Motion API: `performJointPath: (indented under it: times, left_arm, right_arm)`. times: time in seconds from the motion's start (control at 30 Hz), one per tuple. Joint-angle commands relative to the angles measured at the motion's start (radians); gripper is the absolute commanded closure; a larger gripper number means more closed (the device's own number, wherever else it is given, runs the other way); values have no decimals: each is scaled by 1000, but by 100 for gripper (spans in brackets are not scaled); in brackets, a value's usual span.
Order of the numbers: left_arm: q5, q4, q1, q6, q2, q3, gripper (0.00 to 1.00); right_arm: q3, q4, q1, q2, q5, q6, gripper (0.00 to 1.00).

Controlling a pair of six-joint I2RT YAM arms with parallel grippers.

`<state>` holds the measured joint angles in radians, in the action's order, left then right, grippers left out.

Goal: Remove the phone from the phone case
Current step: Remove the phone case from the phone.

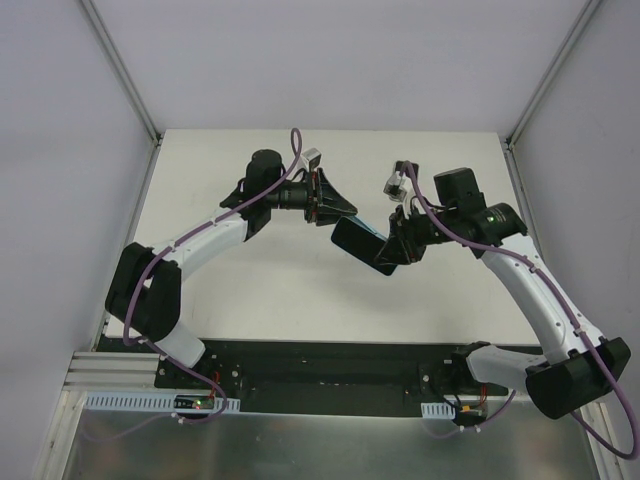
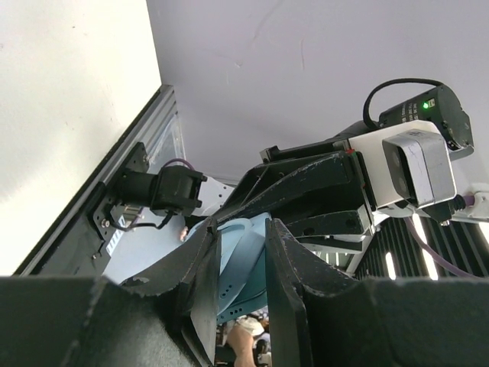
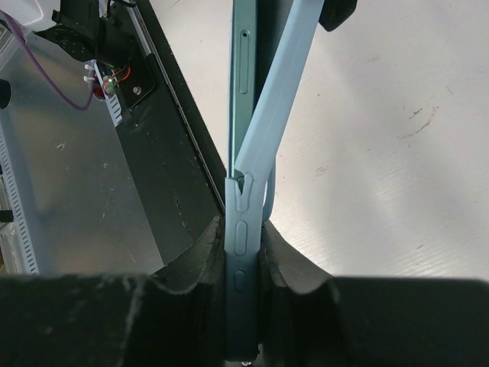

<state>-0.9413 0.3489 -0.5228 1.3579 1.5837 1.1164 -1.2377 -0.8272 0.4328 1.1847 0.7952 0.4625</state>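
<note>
Left pincer and right pincer clamp one case holding one phone.

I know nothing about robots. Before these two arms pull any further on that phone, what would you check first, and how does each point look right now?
1. Right gripper clamped on the cased end: ok.
2. Left gripper pinching the phone case: ok.
3. Case edge peeled away from the phone: ok at the far part.
4. Phone fully free of the case: not ok; the end by the right gripper sits inside it.
5. Phone held off the table: ok.
6. Far corners released: cannot tell, hidden.
</note>
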Motion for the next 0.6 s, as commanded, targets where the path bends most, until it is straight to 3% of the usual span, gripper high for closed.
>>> performJointPath:
  times: [0.0, 0.37, 0.57]
  left_arm:
    - [58, -171, -42, -107, 30, 17, 100]
    - [42, -265, -36, -336, 1, 91, 99]
    - [-8, -274, -16, -434, -30, 144, 75]
  right_arm:
    - [-109, 237, 24, -27, 128, 64, 100]
    - [-60, 267, 14, -40, 139, 45, 100]
    - [-2, 298, -9, -63, 154, 22, 100]
